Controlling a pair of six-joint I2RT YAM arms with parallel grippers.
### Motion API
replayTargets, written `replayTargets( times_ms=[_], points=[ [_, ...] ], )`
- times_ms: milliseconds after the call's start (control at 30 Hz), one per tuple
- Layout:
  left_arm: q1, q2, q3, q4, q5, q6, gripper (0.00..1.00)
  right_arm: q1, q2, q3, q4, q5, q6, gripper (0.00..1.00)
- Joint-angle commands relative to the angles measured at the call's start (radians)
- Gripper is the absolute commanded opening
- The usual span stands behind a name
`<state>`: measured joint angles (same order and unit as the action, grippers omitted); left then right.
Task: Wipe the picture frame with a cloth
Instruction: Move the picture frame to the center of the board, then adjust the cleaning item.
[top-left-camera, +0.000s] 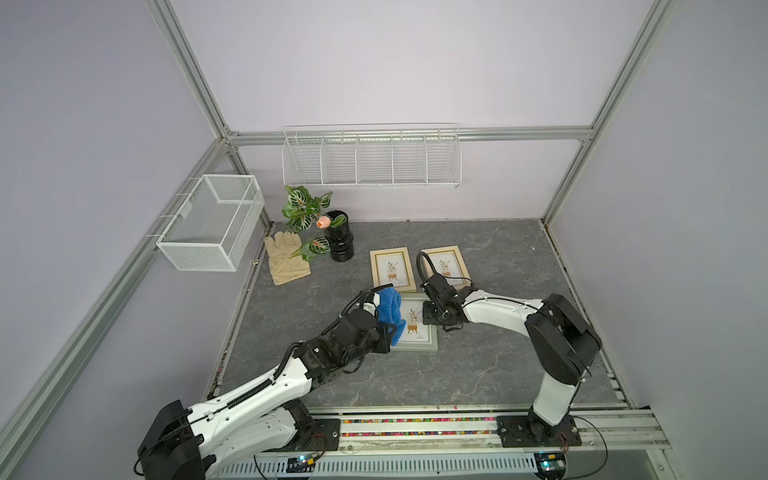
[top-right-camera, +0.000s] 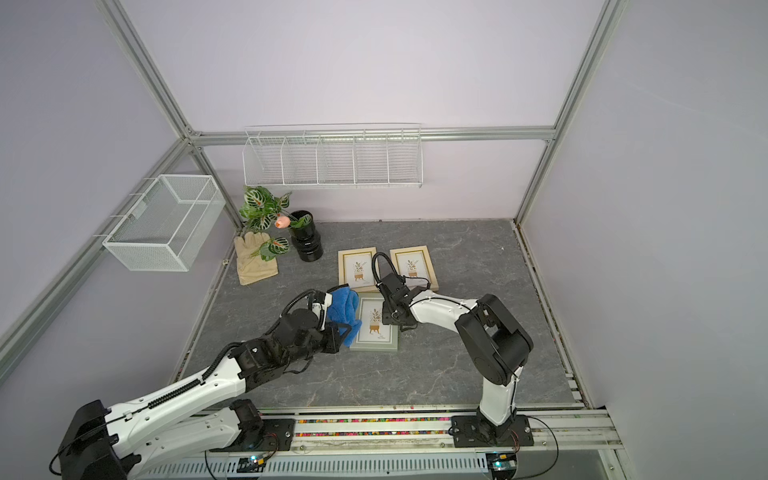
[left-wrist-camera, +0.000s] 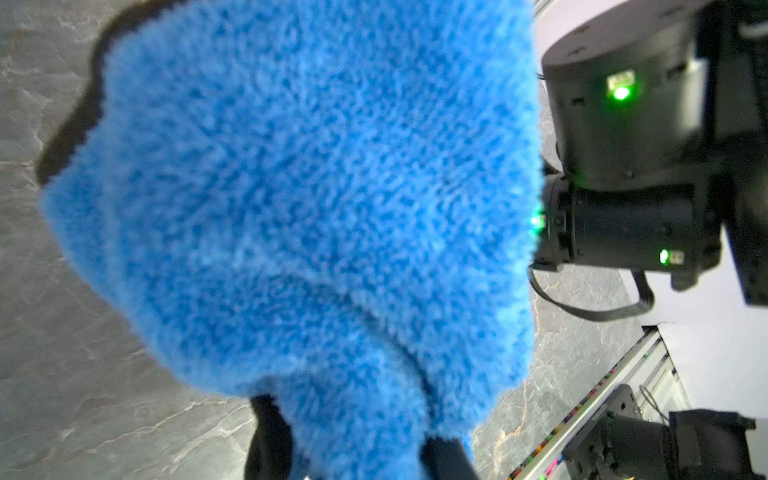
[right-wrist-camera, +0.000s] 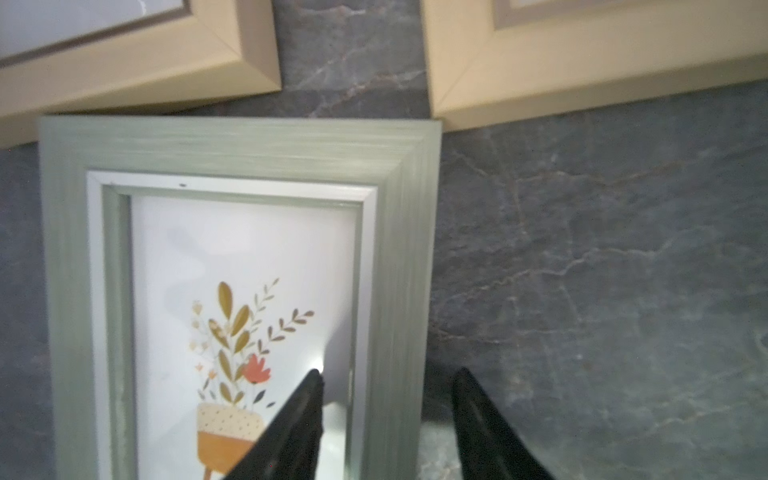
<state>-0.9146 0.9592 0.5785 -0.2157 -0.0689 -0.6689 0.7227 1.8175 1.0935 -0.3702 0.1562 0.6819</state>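
Blurred blue cloth (left-wrist-camera: 291, 208) hides most of your left claw (left-wrist-camera: 355, 453); the green frame (right-wrist-camera: 232, 145) is cut off by your right wrist view's edge.

Blue cloth (top-left-camera: 390, 309), grey-green frame (top-left-camera: 417, 328), marbled grey table (top-left-camera: 478, 374)

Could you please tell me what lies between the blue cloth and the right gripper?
The green frame, lying flat; its plant print shows between cloth and right gripper in both top views.

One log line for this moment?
left tool: shut on cloth | cloth: over edge of green frame | right tool: open, straddling its opposite rail
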Motion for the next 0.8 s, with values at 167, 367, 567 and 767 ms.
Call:
replayTargets(
  times_ms=[167, 367, 567, 767],
  points=[
    [0.004, -0.084, -0.047, 0.115, -0.019, 0.132, 0.0, -0.004, -0.261, -0.033, -0.111, -0.091, -0.045, 0.78],
    [0.005, -0.054, -0.048, 0.194, 0.021, 0.183, 0.0, 0.005, -0.529, -0.132, -0.072, -0.203, -0.053, 0.84],
    [0.004, -0.01, -0.046, 0.313, 0.099, 0.193, 0.0, 0.031, -0.752, -0.208, 0.01, -0.283, -0.026, 0.89],
    [-0.008, 0.031, -0.034, 0.384, 0.14, 0.19, 0.0, 0.085, -0.827, -0.286, 0.148, -0.346, 0.03, 0.93]
  ],
)
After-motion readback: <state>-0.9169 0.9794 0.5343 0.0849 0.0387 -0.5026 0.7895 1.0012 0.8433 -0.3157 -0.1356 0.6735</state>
